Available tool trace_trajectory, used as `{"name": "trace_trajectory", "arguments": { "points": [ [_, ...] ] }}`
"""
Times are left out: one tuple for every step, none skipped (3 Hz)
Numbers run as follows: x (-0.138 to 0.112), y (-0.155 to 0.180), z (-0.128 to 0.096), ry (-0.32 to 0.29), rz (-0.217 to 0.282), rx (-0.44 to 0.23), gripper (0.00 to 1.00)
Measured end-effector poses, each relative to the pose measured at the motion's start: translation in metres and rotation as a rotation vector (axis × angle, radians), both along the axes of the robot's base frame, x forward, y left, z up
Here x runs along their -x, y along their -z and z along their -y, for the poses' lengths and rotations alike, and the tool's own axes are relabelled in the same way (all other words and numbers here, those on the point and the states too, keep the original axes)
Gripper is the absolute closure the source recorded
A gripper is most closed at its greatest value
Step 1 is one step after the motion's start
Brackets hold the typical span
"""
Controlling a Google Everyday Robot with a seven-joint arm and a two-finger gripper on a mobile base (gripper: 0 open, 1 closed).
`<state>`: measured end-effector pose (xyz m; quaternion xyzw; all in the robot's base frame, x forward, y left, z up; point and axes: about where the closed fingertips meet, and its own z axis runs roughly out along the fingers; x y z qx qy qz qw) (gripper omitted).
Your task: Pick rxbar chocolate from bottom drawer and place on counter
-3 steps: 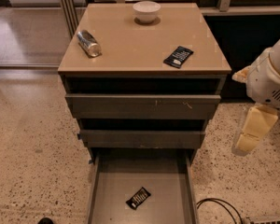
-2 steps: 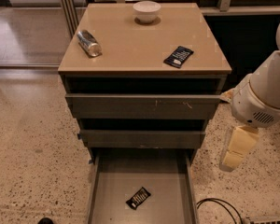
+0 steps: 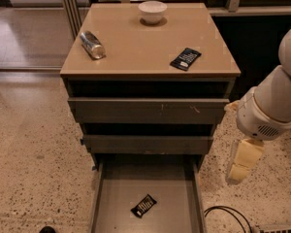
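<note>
Beside bottom drawer (image 3: 119,198), tool (image 3: 243,162) below half-seen arm (image 3: 276,103)

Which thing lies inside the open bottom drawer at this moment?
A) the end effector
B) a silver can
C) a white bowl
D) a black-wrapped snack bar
D: the rxbar chocolate lies alone on the floor of the bottom drawer. The white bowl and the silver can are on the counter, and the end effector hangs outside the drawer, to its right.

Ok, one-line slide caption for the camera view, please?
The rxbar chocolate lies in the open bottom drawer; the gripper hangs outside it on the right, below the counter.
</note>
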<state>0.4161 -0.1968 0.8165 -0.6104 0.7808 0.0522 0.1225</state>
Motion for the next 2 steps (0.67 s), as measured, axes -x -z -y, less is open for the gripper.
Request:
{"name": "trace_trajectory", "arguments": {
  "points": [
    [-0.004,0.042,-0.007,-0.03,-0.038,-0.024,0.0],
    [-0.012,0.083,-0.026,-0.081,-0.067,-0.032,0.0]
  ]
}}
